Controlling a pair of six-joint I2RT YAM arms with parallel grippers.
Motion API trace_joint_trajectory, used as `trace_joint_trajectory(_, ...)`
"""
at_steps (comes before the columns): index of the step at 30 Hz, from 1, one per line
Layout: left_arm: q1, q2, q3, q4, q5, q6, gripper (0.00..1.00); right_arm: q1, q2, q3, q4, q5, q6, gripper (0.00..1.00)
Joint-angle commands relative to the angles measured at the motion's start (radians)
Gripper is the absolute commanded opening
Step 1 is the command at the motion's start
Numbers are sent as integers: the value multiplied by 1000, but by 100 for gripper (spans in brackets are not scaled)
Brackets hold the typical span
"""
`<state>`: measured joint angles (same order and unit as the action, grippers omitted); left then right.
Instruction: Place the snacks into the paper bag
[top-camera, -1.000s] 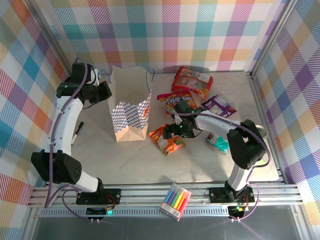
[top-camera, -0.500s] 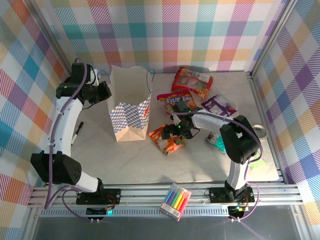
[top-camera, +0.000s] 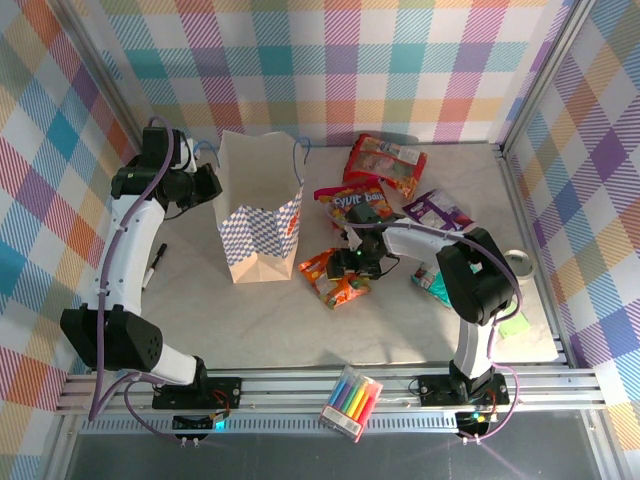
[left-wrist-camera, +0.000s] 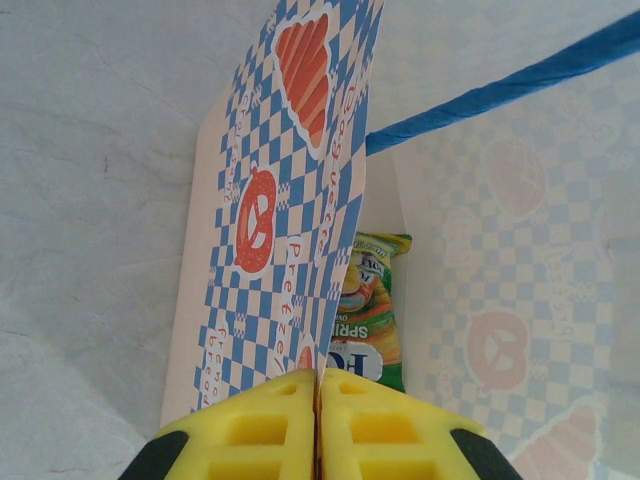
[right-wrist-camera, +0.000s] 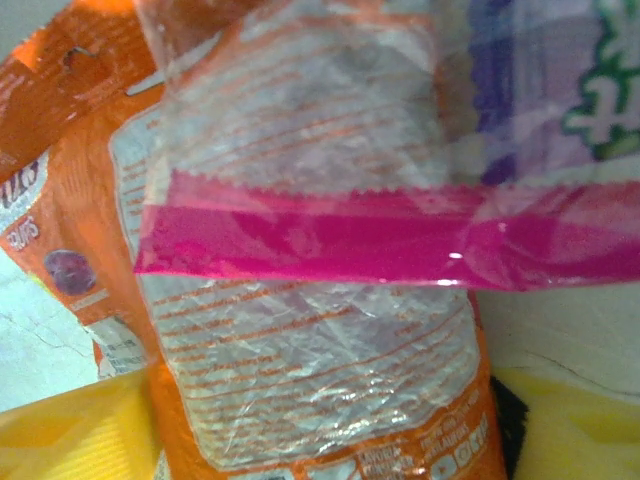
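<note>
Step in hand: by my reading, picking up the orange packet (right-wrist-camera: 300, 330) to carry it to the paper bag (top-camera: 262, 215).
Right jaws: wide, with a yellow pad (right-wrist-camera: 70, 440) on each side of the packet's near end; not yet pinching it.
Doing it well: close on the orange packet alone. The pink-edged packet (right-wrist-camera: 330, 240) lies across it just beyond the jaws, so grip low and lift slowly so the upper one slides off.
Left jaws: closed flat on the bag's rim, holding the mouth open; the checkered wall (left-wrist-camera: 280, 230) runs straight ahead of them.
In the bag: a green-yellow packet (left-wrist-camera: 370, 310), just ahead of the left jaws.
Right arm (top-camera: 470, 280): folded low over the table (top-camera: 250, 320), forearm reaching left, wrist tipped down.
Left arm (top-camera: 125, 240): stretched far forward, wrist turned toward the bag.
Waiting snacks: red packet (top-camera: 385, 160) and purple packet (top-camera: 435, 210), beyond the right jaws.
</note>
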<state>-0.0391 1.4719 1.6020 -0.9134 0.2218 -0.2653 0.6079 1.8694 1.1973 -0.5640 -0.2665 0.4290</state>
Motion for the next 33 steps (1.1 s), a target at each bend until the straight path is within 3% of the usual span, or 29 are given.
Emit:
trace_joint_trajectory(1, -8, -25, -18, -17, -4, 11, 10, 1, 11, 2, -13, -3, 4, 73)
trace_joint_trajectory(16, -8, -32, -23, -11, 2, 9, 10, 2, -57, -43, -77, 30, 14, 45)
trace_joint_trajectory(33, -8, -33, -16, -4, 13, 14, 10, 3, -162, -49, -150, 46, 18, 29)
